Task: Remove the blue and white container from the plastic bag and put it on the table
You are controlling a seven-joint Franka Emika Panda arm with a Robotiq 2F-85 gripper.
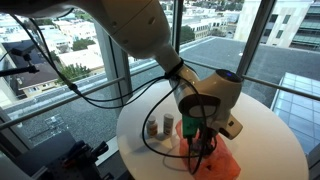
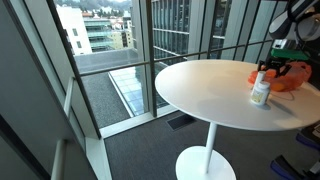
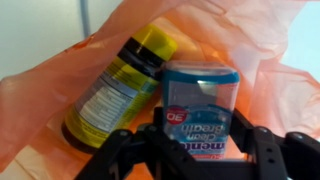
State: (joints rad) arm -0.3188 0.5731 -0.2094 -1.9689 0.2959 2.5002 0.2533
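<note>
In the wrist view the blue and white container (image 3: 200, 95), a clear-blue tub with a white "Clean Breath" label, stands between my gripper's fingers (image 3: 200, 135). Both fingers press its sides, so the gripper is shut on it. Behind it lies the orange plastic bag (image 3: 265, 45), with a dark bottle with a yellow lid (image 3: 115, 85) inside. In both exterior views the gripper (image 1: 205, 130) (image 2: 280, 62) hangs low over the bag (image 1: 218, 160) (image 2: 287, 78); there the container itself is hidden.
The round white table (image 1: 265, 130) (image 2: 195, 90) stands beside tall glass windows. A white bottle (image 1: 154, 128) (image 2: 261, 90) and a small container (image 1: 168, 124) stand next to the bag. Black cables (image 1: 120, 95) hang from the arm.
</note>
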